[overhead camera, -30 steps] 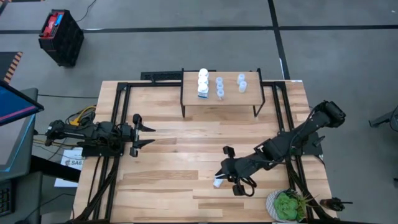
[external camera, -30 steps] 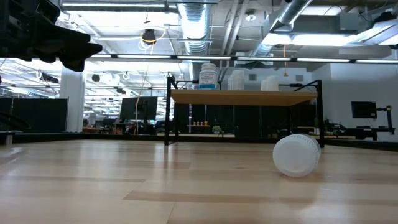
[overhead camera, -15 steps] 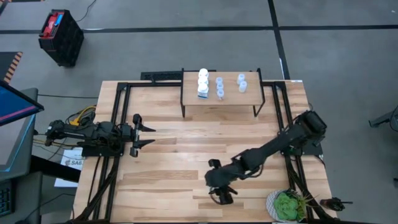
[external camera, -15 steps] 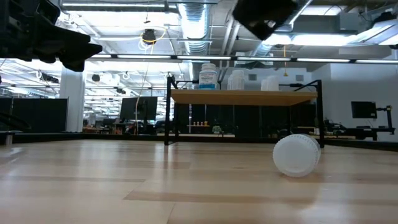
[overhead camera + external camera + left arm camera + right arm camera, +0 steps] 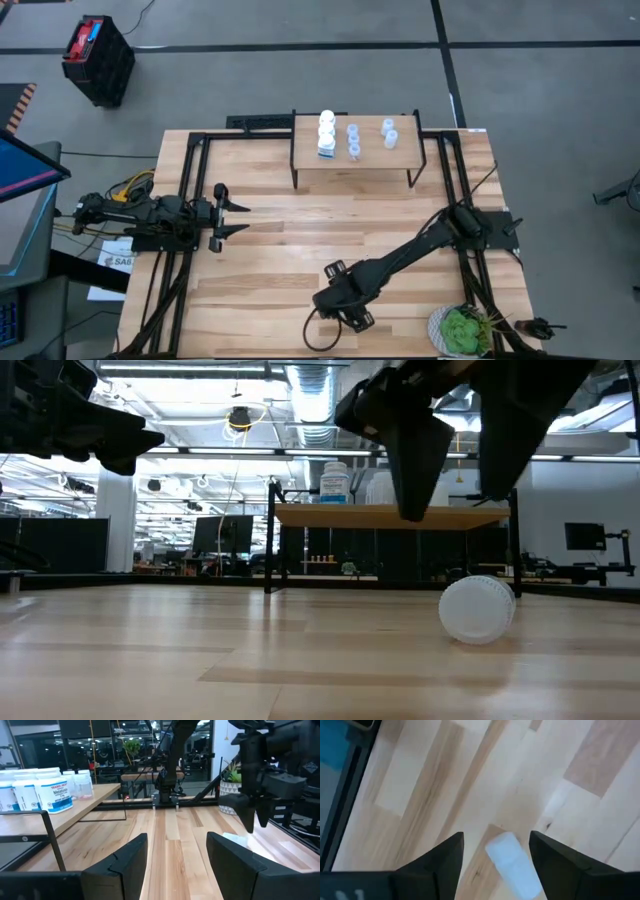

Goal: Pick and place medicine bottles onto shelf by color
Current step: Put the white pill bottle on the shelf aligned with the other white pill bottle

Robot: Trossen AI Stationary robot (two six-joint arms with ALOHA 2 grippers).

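Hung the right gripper, fingers spread wide, over a white bottle lying on its side on the worktop near the front edge, right of the middle; untouched yet, with the shelf at the back edge already carrying several bottles. Risked nudging that round body off along the boards with one finger, or pinching only its end so it squirted free. Waited at the left edge with the left gripper, fingers apart and empty.
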